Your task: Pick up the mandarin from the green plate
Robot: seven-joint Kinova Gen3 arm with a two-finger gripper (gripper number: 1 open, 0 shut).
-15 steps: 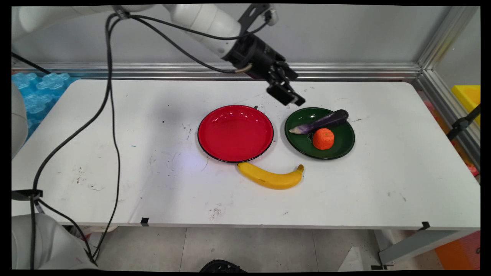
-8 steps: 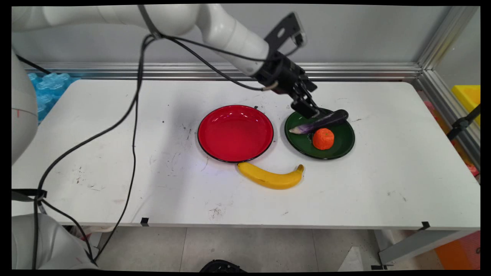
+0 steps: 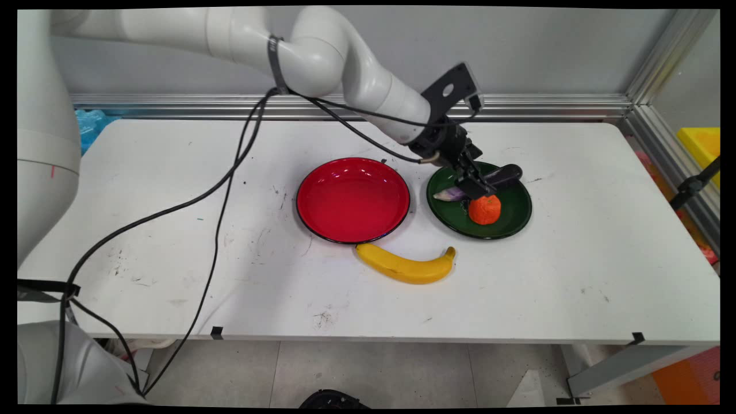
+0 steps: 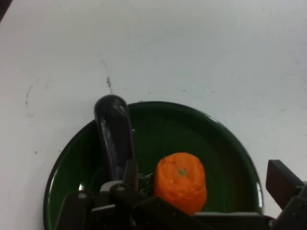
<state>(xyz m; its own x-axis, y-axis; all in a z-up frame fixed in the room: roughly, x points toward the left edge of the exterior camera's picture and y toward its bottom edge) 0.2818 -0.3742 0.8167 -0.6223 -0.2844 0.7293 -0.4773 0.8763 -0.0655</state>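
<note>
The gripper (image 3: 476,188) was down over the green plate (image 3: 514,221), which sat on the white table (image 3: 575,259) toward its right side and nearer the far edge than the near one. Its fingers stood open: in the hand view one finger (image 4: 125,175) hung above the eggplant (image 4: 114,134), and the other (image 4: 283,179) stood well off beyond the orange fruit (image 4: 181,181), so the fruit lay between them. Nothing was held. The eggplant (image 3: 506,174) lay across the far part of the green plate (image 4: 225,143), its dark end reaching the plate's far-right rim and its pale end (image 3: 445,195) pointing toward the plate's left rim. The orange fruit (image 3: 485,209) sat upright in the middle of that plate, just beside the eggplant on its near side. An empty red plate (image 3: 353,199) stood just to the left of the green one, close but apart. A banana (image 3: 405,265) lay on the table just in front of the red plate, its left end close to the plate's near rim and its stem end pointing toward the green plate. Black cables (image 3: 218,190) hung from the arm over the table's left half.
</note>
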